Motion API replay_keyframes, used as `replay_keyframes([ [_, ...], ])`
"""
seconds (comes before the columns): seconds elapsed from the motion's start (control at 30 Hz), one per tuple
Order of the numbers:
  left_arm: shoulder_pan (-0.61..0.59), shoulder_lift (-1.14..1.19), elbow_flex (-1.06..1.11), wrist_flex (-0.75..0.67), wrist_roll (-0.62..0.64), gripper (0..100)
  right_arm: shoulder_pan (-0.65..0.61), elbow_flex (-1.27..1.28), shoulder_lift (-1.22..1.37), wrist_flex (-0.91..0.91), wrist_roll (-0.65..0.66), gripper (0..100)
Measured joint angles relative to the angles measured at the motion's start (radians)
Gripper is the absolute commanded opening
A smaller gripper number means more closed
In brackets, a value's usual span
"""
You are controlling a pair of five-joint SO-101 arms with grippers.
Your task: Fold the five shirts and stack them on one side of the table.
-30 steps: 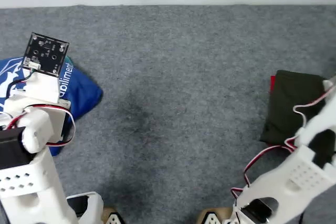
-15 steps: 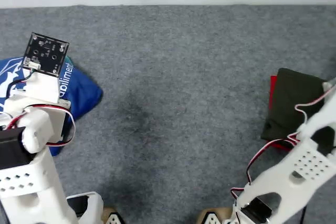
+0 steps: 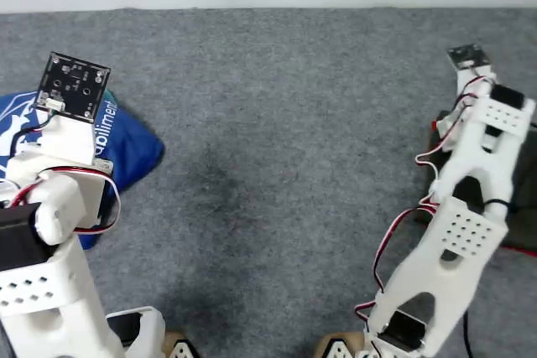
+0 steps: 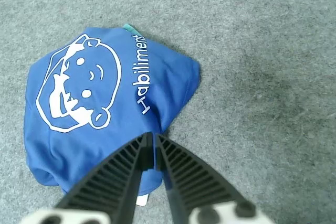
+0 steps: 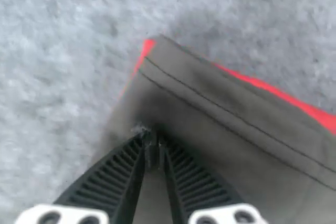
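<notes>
Grey felt-like cloth is covering the tabletop (image 3: 285, 106), and my two arms are standing over it at opposite sides; my left pincer (image 4: 154, 139) is hanging with its jaws pressed together and gripping nothing, its tips poised over the edge of the blue shirt (image 4: 105, 103); that shirt is lying in a rounded, loosely folded bundle at the left side of the tabletop, its white cartoon face print (image 4: 73, 85) facing up and a sliver of teal (image 4: 127, 25) peeking out at one edge; in the high view my left wrist is covering part of it; my right pincer (image 5: 151, 142) is closed too, its tips sitting against the top of the dark shirt (image 5: 226, 145) near one corner; I cannot tell whether any cloth is being pinched between them; the dark shirt is lying folded flat at the right side of the tabletop, resting on a red shirt (image 5: 252, 81) whose edge is showing along one side and at the corner; the two piles are lying well apart, with bare grey cloth between them.
</notes>
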Motion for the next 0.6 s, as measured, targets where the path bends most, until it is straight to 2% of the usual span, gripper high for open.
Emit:
replay_keyframes([
  [0.17, 0.0, 0.0, 0.0, 0.0, 0.0, 1, -0.048, -0.04, -0.023, 0.176, -0.041, 0.9],
  [0.4, 0.0, 0.0, 0.0, 0.0, 0.0, 2, -0.078, -0.091, -0.196, 0.44, -0.058, 0.9],
  [0.6, -0.028, 0.0, 0.0, 0.0, 0.0, 2, -0.054, -0.058, -0.359, 0.47, -0.061, 0.9],
])
